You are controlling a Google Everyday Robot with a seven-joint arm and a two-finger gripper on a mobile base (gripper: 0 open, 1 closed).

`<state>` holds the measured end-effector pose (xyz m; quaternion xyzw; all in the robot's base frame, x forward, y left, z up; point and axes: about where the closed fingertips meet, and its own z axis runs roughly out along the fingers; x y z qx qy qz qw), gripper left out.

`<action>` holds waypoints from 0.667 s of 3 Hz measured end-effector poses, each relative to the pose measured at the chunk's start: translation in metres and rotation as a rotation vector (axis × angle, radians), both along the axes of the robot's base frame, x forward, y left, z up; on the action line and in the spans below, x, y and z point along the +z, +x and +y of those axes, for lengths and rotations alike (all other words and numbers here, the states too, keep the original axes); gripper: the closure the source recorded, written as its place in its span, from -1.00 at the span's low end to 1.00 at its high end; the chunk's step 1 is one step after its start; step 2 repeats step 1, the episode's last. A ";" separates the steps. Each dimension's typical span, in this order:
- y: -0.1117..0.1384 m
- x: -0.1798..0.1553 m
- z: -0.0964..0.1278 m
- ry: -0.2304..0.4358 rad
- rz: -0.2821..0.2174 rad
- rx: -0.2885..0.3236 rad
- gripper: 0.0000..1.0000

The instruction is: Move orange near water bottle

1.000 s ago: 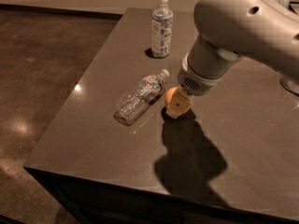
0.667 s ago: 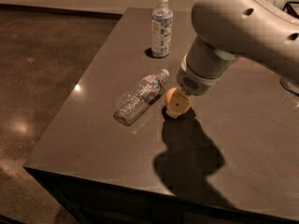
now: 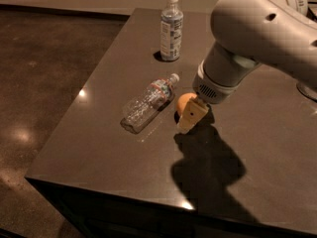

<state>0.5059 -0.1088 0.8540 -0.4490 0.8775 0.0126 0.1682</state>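
Note:
The orange (image 3: 183, 102) is near the middle of the dark table, partly hidden behind my gripper (image 3: 190, 121). The gripper hangs from the big white arm (image 3: 257, 29), points down at the table and is right against the orange's right side. The water bottle (image 3: 148, 103) is clear and ribbed with a white cap. It lies on its side just left of the orange, with its cap end pointing toward it and a small gap between them.
A second bottle (image 3: 171, 28) with a large white-and-blue label stands upright at the back of the table (image 3: 99, 148). The table's left and front edges drop to a dark polished floor. The arm's shadow falls on the table in front of the gripper.
The arm has shifted very slightly to the right. The orange and both bottles are where they were.

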 end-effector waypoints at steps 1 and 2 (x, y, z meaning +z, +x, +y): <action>0.000 0.000 0.000 0.000 0.000 0.000 -1.00; 0.000 0.000 0.000 0.000 0.000 0.000 -1.00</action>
